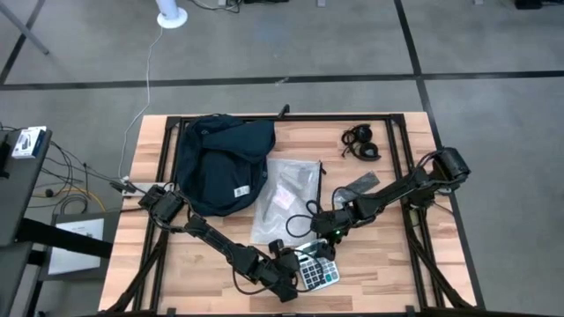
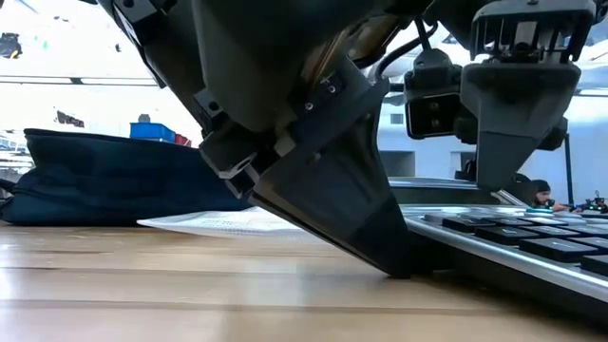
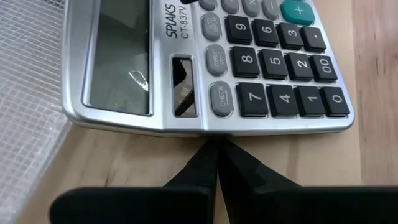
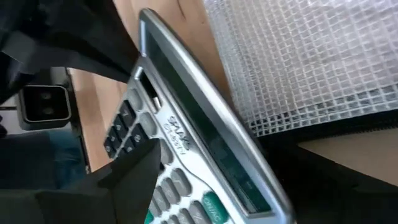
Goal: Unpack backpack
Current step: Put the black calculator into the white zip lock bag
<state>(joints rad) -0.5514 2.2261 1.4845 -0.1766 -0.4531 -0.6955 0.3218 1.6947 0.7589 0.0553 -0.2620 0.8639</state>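
Note:
The dark navy backpack (image 1: 220, 163) lies flat at the table's far left, with no gripper on it. A silver calculator (image 1: 319, 269) lies keys-up near the front edge, beside a clear mesh pouch (image 1: 286, 198). My left gripper (image 1: 293, 275) is shut, its tip at the calculator's left side edge. My right gripper (image 1: 328, 238) comes in from the far right and is open astride the calculator's far end. My left gripper's shut fingertips (image 3: 214, 149) touch the calculator's side edge (image 3: 208, 132) by the solar cell. They slant down from the table's left, their tip on the wood. My right gripper has one finger (image 4: 127, 177) on the key face (image 4: 134, 140). The other finger (image 4: 336, 174) lies past the display-end edge, its contact hidden by the calculator, which rests on the table.
Black headphones (image 1: 361, 143) and a flat grey object (image 1: 361, 185) lie at the far right. The mesh pouch (image 3: 25, 93) borders the calculator's display end. Bare wood lies along the front left and front right of the table.

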